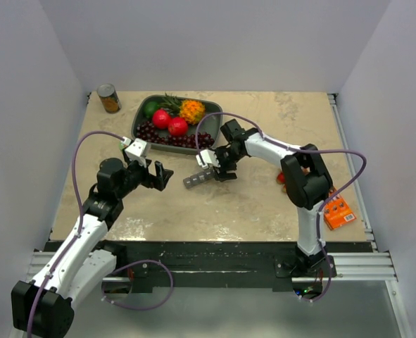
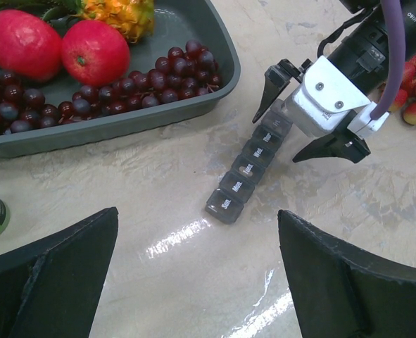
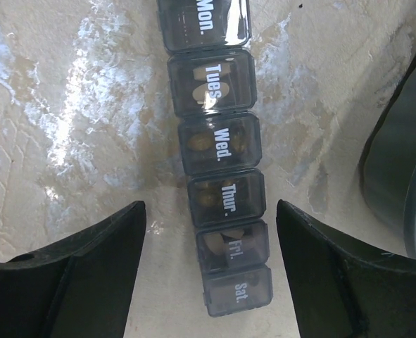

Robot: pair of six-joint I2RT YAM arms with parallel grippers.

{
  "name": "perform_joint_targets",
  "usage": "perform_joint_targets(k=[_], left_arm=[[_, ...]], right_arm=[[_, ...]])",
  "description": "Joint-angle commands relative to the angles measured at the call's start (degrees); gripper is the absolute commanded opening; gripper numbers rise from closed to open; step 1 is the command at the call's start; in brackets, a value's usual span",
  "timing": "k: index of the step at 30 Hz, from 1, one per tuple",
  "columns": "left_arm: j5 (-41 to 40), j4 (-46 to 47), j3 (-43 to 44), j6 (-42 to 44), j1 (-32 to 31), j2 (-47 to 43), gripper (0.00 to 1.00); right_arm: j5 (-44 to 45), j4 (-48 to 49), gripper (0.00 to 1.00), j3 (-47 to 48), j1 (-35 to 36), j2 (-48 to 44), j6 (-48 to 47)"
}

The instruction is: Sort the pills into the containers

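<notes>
The containers are a grey strip of lidded day compartments (image 1: 196, 179) lying on the table, lids shut. In the right wrist view the strip (image 3: 219, 151) shows brown pills through the lids from Tues. to Fri. My right gripper (image 1: 215, 169) hovers over the strip's far end, open, its fingers either side of the Fri. and Sat. compartments (image 3: 209, 282). My left gripper (image 1: 162, 176) is open and empty, left of the strip, with the Sun. end (image 2: 227, 205) just ahead of it. The right gripper shows in the left wrist view (image 2: 307, 120).
A dark grey tray (image 1: 140, 120) with grapes, red fruit and a pineapple stands at the back, close behind the strip. A tin can (image 1: 109, 98) is at the back left. An orange box (image 1: 338, 213) and small red fruits (image 1: 282, 177) lie at the right.
</notes>
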Motion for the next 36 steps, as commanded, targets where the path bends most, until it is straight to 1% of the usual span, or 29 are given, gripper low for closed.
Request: perform_joint_targets(k=[1,6,10,14,16,17,18,19,20,21,22,23,24,27,31,36], left_arm=[[-0.4,2.0,2.5,1.5,-0.1,0.0,0.99],[0.0,2.0,2.5,1.5,-0.1,-0.2,0.99],[1.1,2.0,2.4,1.6,-0.1,-0.3,0.99],[3.5,2.5,2.2,1.7,-0.1,-0.6,0.97],[6.1,3.4,1.8,1.7,-0.1,-0.8,0.93],[7.0,4.0,1.6,1.8,-0.1,-1.1,0.92],[8.3,5.2,1.4,2.1,-0.1,-1.2,0.91],[11.3,6.3,0.2,2.3,-0.1,-1.4,0.88],[13.1,7.5,-0.3,2.3,-0.1,-1.9,0.87],[14.7,9.5,-0.8,2.4,-0.1,-2.3,0.86],[18.1,10.8,-2.0,2.2,-0.1,-2.6,0.84],[19.4,11.9,-2.7,2.1,-0.2,-3.2,0.83],[21.9,14.8,-3.4,1.7,-0.2,-3.5,0.82],[25.8,19.6,-6.0,0.5,-0.8,-3.8,0.81],[28.0,21.8,-7.5,0.5,-3.2,-0.8,0.81],[30.0,22.6,-8.6,4.1,-8.4,1.7,0.82]], right_arm=[[0.5,0.3,0.75,3.2,0.3,1.1,-0.9],[0.5,-1.0,0.67,4.3,0.4,2.6,-0.7],[0.6,-1.6,0.56,3.9,0.5,3.1,-1.0],[0.7,-2.7,0.35,3.2,0.4,2.7,-1.0],[0.9,-2.4,0.31,1.8,0.4,2.1,-0.9],[1.3,-2.3,0.26,1.3,0.4,1.3,-0.4],[1.3,-2.1,0.24,0.8,0.4,0.6,-0.2],[1.4,-2.1,0.22,-0.5,0.5,0.1,0.1],[1.6,-1.9,0.17,-1.1,0.4,-1.2,0.8],[1.9,-1.9,0.14,-1.8,0.5,-1.9,1.4],[1.8,-2.0,0.12,-3.2,0.4,-2.6,2.1],[1.8,-1.9,0.11,-4.0,0.4,-3.6,3.4],[1.3,-1.9,0.09,-5.6,0.4,-5.3,4.0],[0.3,-1.7,0.08,-9.2,0.5,-9.0,6.3],[-2.5,-1.1,0.05,-13.0,0.5,-12.6,8.9],[-4.6,0.5,0.04,-16.9,0.4,-15.7,10.2]])
